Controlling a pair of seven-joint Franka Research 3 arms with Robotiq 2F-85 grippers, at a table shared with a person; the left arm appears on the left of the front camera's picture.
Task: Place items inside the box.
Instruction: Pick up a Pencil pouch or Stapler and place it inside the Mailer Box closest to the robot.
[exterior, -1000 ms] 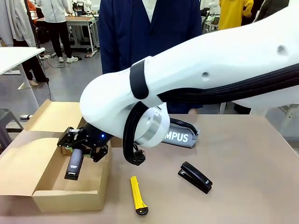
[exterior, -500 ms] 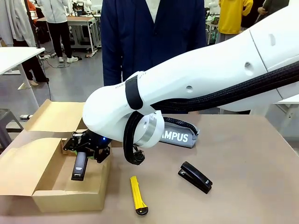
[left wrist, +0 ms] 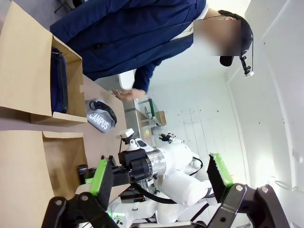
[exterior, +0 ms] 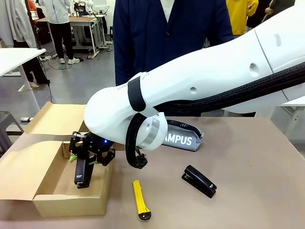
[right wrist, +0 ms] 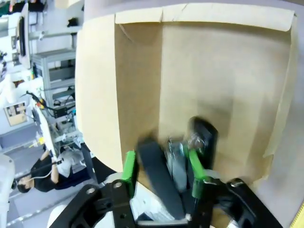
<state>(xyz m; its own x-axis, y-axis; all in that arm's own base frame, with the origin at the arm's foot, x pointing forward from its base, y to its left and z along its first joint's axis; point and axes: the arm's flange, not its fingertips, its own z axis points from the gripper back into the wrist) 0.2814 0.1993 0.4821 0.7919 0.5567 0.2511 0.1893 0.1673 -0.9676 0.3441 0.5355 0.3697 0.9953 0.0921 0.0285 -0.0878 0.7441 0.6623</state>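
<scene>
My right gripper hangs over the box at the table's left, jaws spread open. A black stapler stands steeply tilted inside the box between and below the fingers. In the right wrist view this stapler is blurred between the green pads above the box floor. A second black stapler lies on the table to the right. The grey pouch with white lettering lies behind my right arm. My left gripper is open, with nothing between its fingers.
A yellow utility knife lies near the front edge beside the box. Behind the box stands another cardboard box with a dark blue pouch in it. A person in a dark blue jacket stands at the far side.
The right gripper's jaws have spread apart. The stapler has slipped lower into the box and tipped more upright. The person has shifted to the right.
</scene>
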